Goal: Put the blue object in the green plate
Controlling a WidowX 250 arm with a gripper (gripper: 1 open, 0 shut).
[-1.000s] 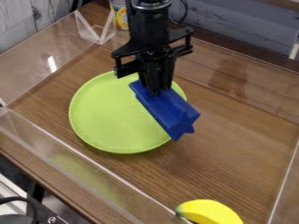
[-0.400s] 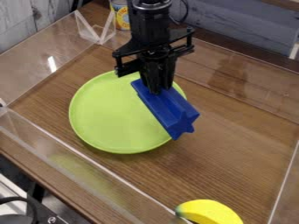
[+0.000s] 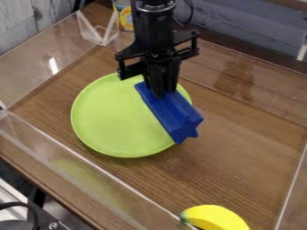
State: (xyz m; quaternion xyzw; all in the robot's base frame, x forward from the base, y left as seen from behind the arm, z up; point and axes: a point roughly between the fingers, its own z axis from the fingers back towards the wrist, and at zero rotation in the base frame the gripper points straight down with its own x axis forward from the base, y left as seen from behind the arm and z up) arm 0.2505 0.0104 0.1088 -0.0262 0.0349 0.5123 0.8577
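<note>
The end effector [image 3: 160, 84] points straight down and is closed tight on the upper end of the blue object [image 3: 173, 113]. That object slants down over the right-hand rim of the green plate [image 3: 108, 117], its lower end hanging past the rim above the desk [image 3: 246, 135]. It looks like stiff, light moulded plastic with lengthwise ridges; the smooth faces could slip, so a hold across the ridged sides near the middle would likely carry it more steadily than an end grip. A yellow banana [image 3: 214, 217] lies well apart from the plate, toward the near edge.
</note>
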